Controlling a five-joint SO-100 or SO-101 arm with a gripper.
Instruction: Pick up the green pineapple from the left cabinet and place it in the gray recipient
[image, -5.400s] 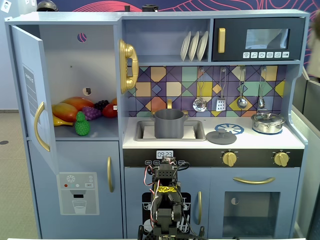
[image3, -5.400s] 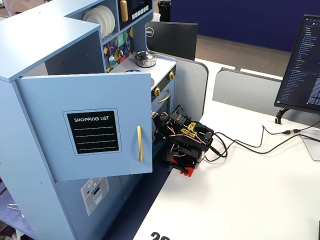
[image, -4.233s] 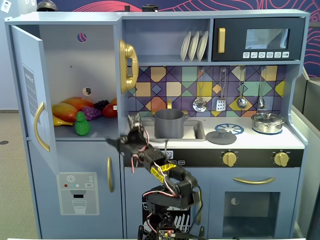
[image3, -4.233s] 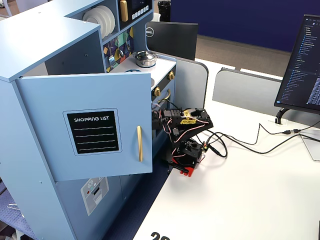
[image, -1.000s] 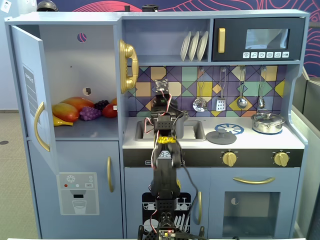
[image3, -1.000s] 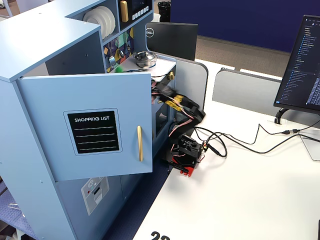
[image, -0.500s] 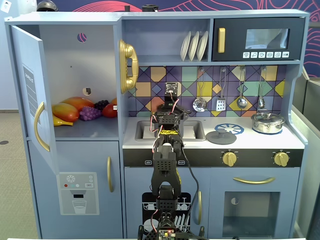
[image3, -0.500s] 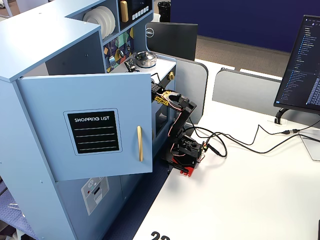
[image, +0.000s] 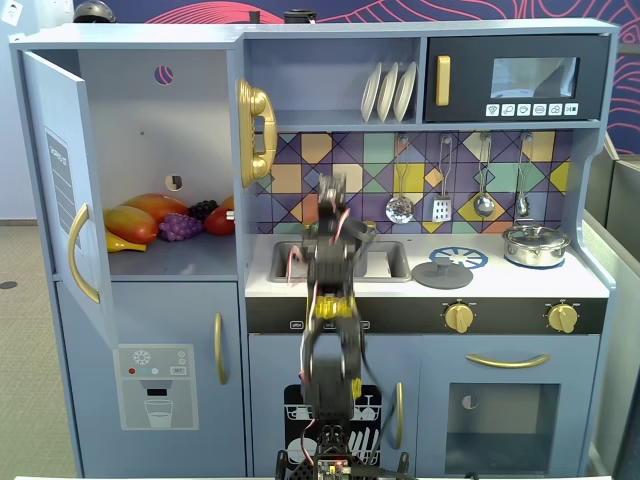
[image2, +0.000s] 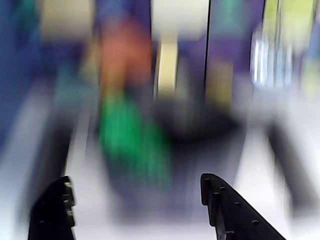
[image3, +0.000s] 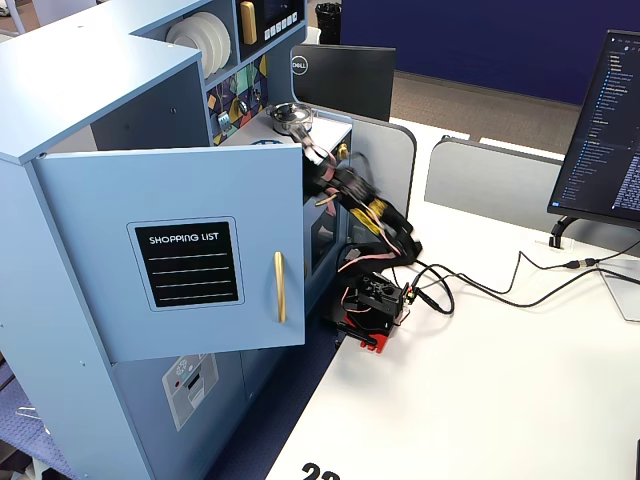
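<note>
I see a light-blue toy kitchen (image: 330, 400) of smooth painted board, with a tiled patchwork of purple, yellow and teal behind the counter (image: 520, 285). On the left the cabinet (image: 160, 150) stands open, its flat door (image: 60, 190) swung out with a curved gold handle; a round hole shows in the back wall, and glossy plastic fruit lies on its shelf: a yellow-orange mango (image: 135, 222), a knobbly purple grape bunch (image: 180, 227).

In the middle the black arm (image: 330, 340) reaches over the sink (image: 385, 262). In my wrist view, badly blurred, the pincer (image2: 135, 200) shows two dark tips standing wide apart with nothing between them. Beyond them the green pineapple (image2: 131, 142) is a bright smear over the left part of a dark round gray pot (image2: 200, 122); I cannot tell if they touch.

To the right hang steel utensils (image: 460, 200), and a shiny lidded pot (image: 535, 245).
</note>
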